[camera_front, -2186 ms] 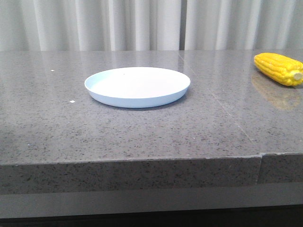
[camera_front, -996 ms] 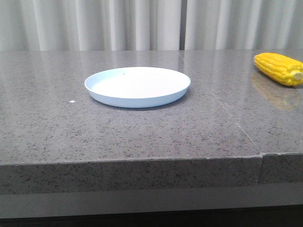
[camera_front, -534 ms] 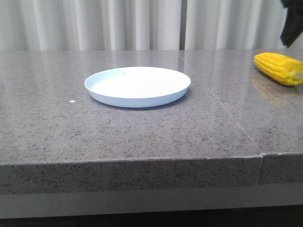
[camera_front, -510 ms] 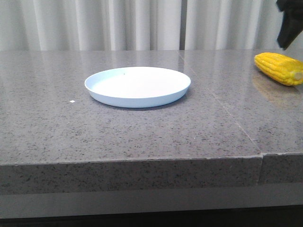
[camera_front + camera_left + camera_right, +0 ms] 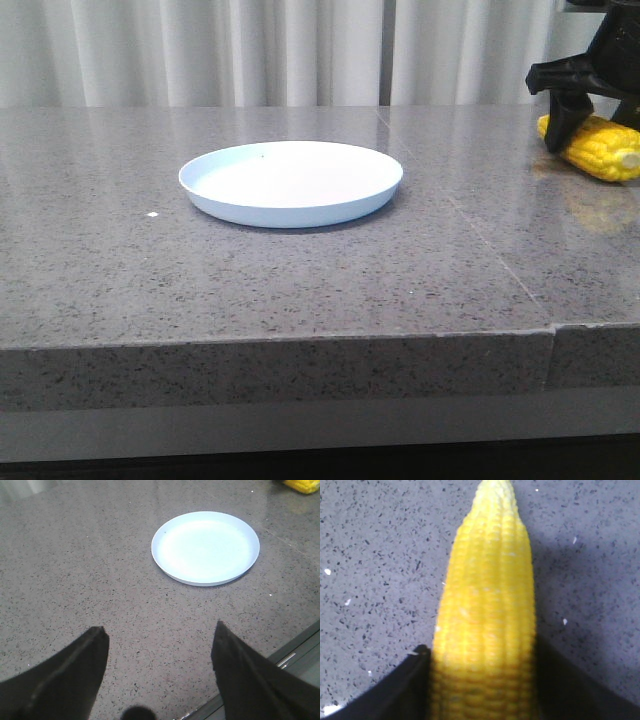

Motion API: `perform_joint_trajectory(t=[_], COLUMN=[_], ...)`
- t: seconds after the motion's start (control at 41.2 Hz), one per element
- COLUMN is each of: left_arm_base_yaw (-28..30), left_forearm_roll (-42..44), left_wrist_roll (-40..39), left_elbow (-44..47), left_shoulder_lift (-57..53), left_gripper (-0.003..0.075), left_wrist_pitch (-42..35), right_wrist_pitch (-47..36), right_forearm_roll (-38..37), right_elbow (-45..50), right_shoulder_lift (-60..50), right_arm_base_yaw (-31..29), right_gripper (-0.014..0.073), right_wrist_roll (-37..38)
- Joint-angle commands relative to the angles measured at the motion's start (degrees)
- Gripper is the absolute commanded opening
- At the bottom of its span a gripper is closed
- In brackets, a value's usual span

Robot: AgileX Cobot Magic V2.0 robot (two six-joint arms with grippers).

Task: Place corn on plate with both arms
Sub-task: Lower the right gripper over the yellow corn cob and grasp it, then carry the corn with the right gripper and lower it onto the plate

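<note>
R gripper (image 5: 590, 105) dropped onto corn (image 5: 602, 147), jaws astride; plate (image 5: 291, 182) bare

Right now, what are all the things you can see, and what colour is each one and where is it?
corn: one, bright yellow, lying on the table at the far right, its pale cut end toward the right edge of the front view.
plate: one, very pale blue-white, round, sitting flat near the middle of the table, nothing on it.
table: one, speckled grey stone, under everything.
curtain: pale white-grey folds, behind the table.
right gripper: one, black, down at the corn with a finger on each side of the cob; whether it has squeezed yet I cannot tell.
left gripper: one, black, open, above bare table on the near side of the plate, holding nothing.
</note>
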Motion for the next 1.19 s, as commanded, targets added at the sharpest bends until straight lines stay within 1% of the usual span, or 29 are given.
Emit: perform_joint_trajectory(t=[0.0,0.121,0.243,0.389,0.559,0.704,0.802,0.899,0.996,1.166], left_arm_base_yaw=[-0.5,-0.5,-0.5,-0.5,-0.5,-0.5,-0.5,-0.5,-0.5,-0.5], left_forearm_roll=[0.0,0.0,0.0,0.0,0.0,0.0,0.0,0.0,0.0,0.0], left_wrist_roll=[-0.7,-0.7,-0.7,-0.7,-0.7,-0.7,-0.7,-0.7,-0.7,-0.7], left_elbow=[-1.5,-1.5,-1.5,-1.5,-1.5,-1.5,-1.5,-1.5,-1.5,-1.5], left_shoulder_lift=[0.2,0.2,0.2,0.2,0.2,0.2,0.2,0.2,0.2,0.2], left_gripper=[0.0440,0.0440,0.0440,0.0440,0.0440,0.0440,0.0440,0.0440,0.0440,0.0440], left_wrist_pitch=[-4.1,-4.1,-4.1,-4.1,-4.1,-4.1,-4.1,-4.1,-4.1,-4.1], right_wrist_pitch=[-1.7,-1.3,-0.1,2.8,4.0,3.5,0.9,-2.6,-5.2,-5.9], right_forearm_roll=[-0.2,-0.1,-0.1,0.2,1.4,5.5,11.8,18.0,19.9,22.7], right_elbow=[-2.2,-2.3,-2.3,-2.3,-2.3,-2.3,-2.3,-2.2,-2.2,-2.2], right_shoulder_lift=[-3.2,-4.9,-8.7,-13.6,-16.5,-15.9,-14.1,-11.8,-8.9,-4.9], right_arm_base_yaw=[-0.5,-0.1,2.2,7.9,17.0,23.7,26.3,27.6,28.3,28.5], right_gripper=[0.0275,0.0286,0.0290,0.0290,0.0290,0.0290,0.0290,0.0290,0.0290,0.0294], right_wrist_roll=[-0.4,-0.4,-0.4,-0.4,-0.4,-0.4,-0.4,-0.4,-0.4,-0.4])
